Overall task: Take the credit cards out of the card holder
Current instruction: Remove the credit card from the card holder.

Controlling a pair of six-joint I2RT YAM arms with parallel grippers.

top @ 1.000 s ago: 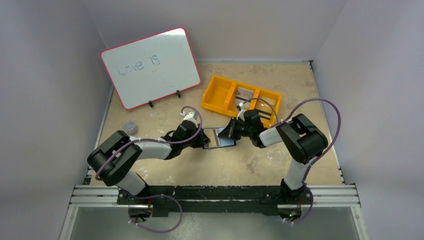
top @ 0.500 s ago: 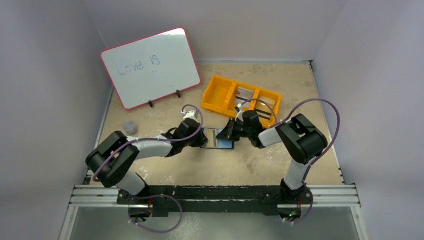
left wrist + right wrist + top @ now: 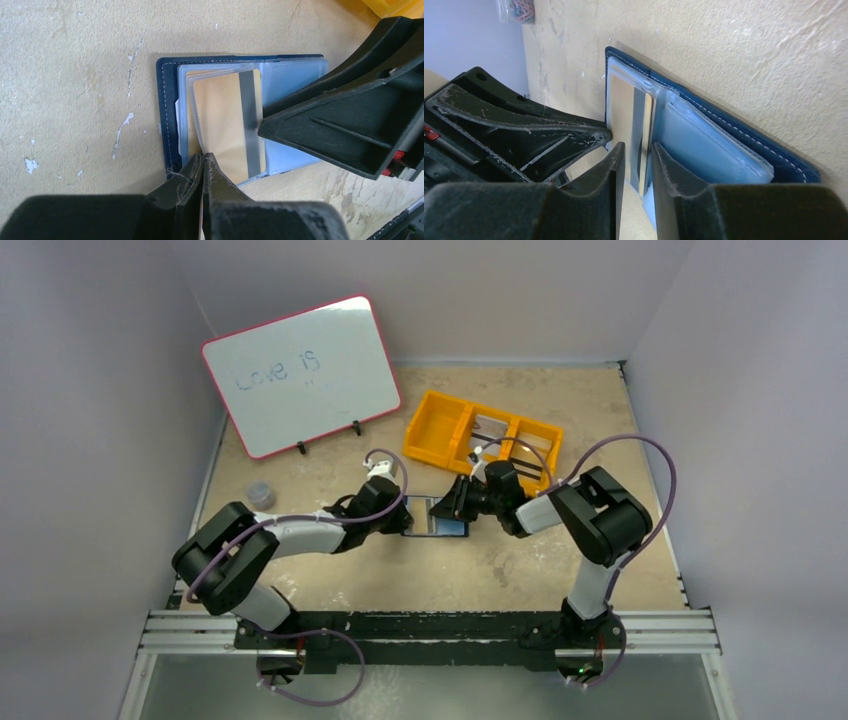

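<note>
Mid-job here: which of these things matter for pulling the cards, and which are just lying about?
Job: card holder, striped card in its pocket, left gripper, right gripper, orange tray with card-like pieces.
Lying about: whiteboard, small round pot.

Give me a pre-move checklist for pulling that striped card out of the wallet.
1. The wallet lies open: ok.
2. The left gripper is shut at the wallet's edge: ok.
3. What the left gripper pinches: cannot tell.
4. The right gripper is clamped on the striped card: not ok, its jaws stand apart around the card's edge.
5. The orange tray is apart from the wallet: ok.
</note>
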